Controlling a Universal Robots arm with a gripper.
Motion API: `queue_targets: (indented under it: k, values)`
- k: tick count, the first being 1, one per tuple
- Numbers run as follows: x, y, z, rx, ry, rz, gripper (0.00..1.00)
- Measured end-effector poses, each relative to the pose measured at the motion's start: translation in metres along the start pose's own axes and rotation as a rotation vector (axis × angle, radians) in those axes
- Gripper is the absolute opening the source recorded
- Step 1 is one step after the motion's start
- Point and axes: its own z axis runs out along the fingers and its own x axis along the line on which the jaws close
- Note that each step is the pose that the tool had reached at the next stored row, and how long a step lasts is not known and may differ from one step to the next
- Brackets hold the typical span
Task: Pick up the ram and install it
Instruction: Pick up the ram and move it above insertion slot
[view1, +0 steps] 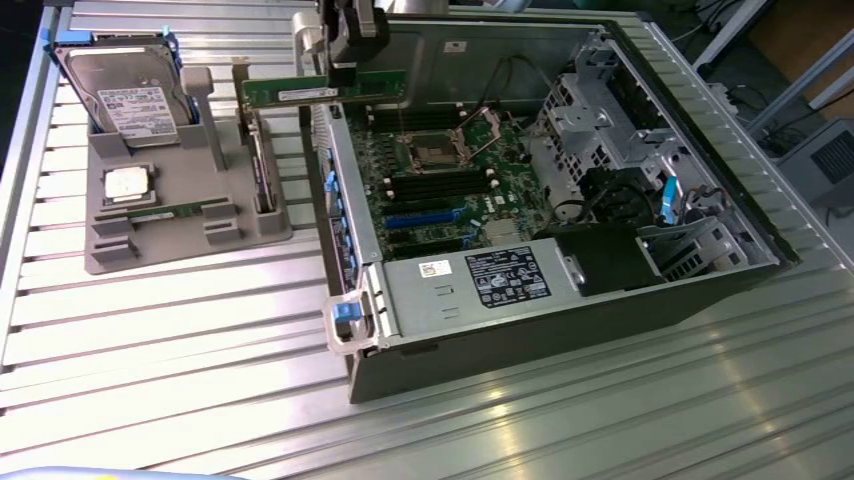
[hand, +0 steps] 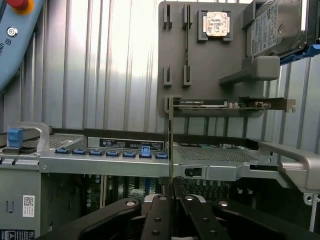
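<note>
The ram (view1: 320, 92) is a long green stick with a white label. It hangs level above the far end of the open computer case's (view1: 400, 350) side wall, on the exterior view's left, with my gripper (view1: 344, 72) shut on its top edge. In the wrist view the ram (hand: 171, 145) shows edge-on as a thin vertical line rising from between my black fingers (hand: 159, 212), where my gripper (hand: 171, 199) clamps it. The motherboard (view1: 447, 165) with its black memory slots (view1: 424, 187) lies inside the case, below the stick and toward the exterior view's right.
A grey parts holder (view1: 187, 235) beside the case carries a silver hard drive (view1: 127, 95), a processor chip (view1: 127, 183), a dark expansion card (view1: 263, 165) and a small green board (view1: 167, 212). A power supply (view1: 494, 280) and a blue latch (view1: 347, 318) sit at the case's near end.
</note>
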Motion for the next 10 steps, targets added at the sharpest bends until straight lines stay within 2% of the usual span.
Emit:
queue_targets:
  k: [5, 10]
  values:
    - [0.000, -0.0045, 0.0000, 0.0000, 0.0000, 0.000, 0.12]
    - [0.001, -0.0125, 0.0000, 0.0000, -0.0001, 0.000, 0.12]
